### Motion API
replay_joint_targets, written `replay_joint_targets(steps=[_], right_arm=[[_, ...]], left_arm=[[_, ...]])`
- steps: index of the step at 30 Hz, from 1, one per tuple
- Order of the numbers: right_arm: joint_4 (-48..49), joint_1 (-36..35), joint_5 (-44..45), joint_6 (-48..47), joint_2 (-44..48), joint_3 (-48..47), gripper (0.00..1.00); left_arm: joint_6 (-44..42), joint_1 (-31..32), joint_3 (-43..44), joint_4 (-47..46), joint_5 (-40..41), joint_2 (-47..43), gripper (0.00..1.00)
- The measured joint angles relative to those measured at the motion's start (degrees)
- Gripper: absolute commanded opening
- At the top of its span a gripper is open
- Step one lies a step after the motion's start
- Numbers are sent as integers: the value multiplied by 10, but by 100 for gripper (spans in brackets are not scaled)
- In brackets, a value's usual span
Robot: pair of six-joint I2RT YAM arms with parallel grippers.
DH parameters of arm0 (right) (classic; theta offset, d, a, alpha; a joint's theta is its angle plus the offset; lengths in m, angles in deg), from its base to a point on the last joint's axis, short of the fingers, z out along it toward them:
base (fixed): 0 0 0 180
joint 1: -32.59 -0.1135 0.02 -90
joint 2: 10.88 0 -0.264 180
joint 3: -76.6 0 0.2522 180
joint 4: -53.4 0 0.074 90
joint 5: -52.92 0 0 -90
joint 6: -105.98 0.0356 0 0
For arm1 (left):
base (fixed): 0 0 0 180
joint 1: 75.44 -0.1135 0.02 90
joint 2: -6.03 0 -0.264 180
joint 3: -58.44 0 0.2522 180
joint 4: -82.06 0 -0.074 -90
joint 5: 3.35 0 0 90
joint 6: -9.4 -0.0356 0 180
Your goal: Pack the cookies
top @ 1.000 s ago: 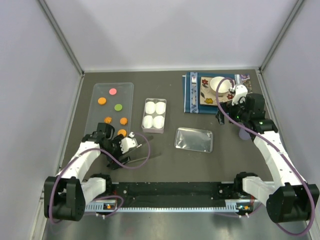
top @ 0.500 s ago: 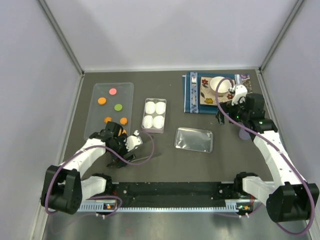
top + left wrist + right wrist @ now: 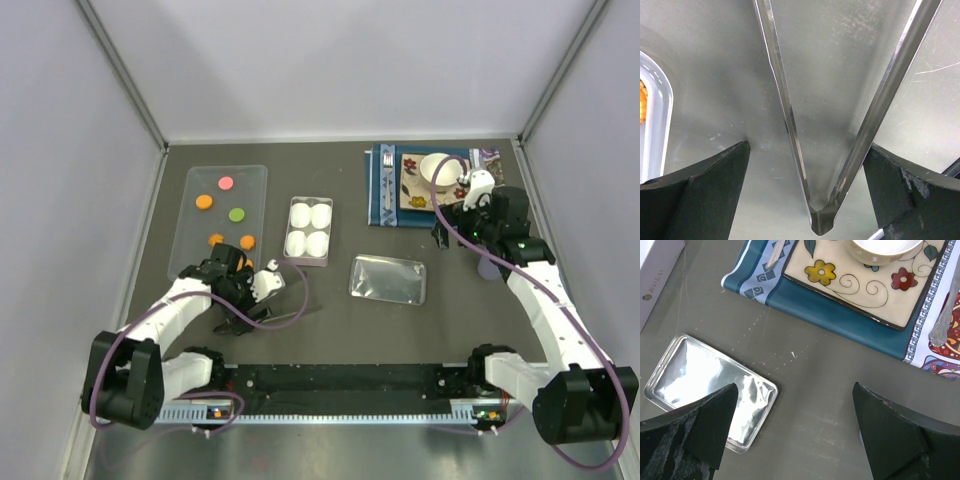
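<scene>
Cookies (image 3: 236, 214) lay on the clear tray (image 3: 255, 185); none seemed packed yet in the white four-cup box (image 3: 309, 230). The left gripper (image 3: 805, 170), open, straddled metal tongs (image 3: 780, 90). The right gripper (image 3: 795, 425) hung open, empty.

The dark table (image 3: 340, 190) bears a clear tray (image 3: 252, 184), four-cup box (image 3: 308, 230), silvery tray (image 3: 388, 279), tongs (image 3: 820, 219) and blue placemat (image 3: 377, 192).

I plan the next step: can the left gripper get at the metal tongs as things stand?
Probably yes. The left gripper is open, the tongs lie on the table between its jaws, and nothing covers them.
</scene>
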Motion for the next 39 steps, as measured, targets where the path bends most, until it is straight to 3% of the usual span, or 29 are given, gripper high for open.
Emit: replay_joint_targets(steps=[4,9,15,26,39], right_arm=[[0,0,0,0,0,0,99],[0,0,1,0,-3,0,99],[0,0,2,0,-3,0,99],[0,0,2,0,-3,0,99],[0,-1,2,0,-3,0,99]], left_arm=[[-2,0,0,0,0,2,96],[-2,0,3,-2,1,5,81],[-2,0,2,-2,0,2,73],[-2,0,3,41,-16,-55,62],[-12,0,9,61,-29,-81,85]])
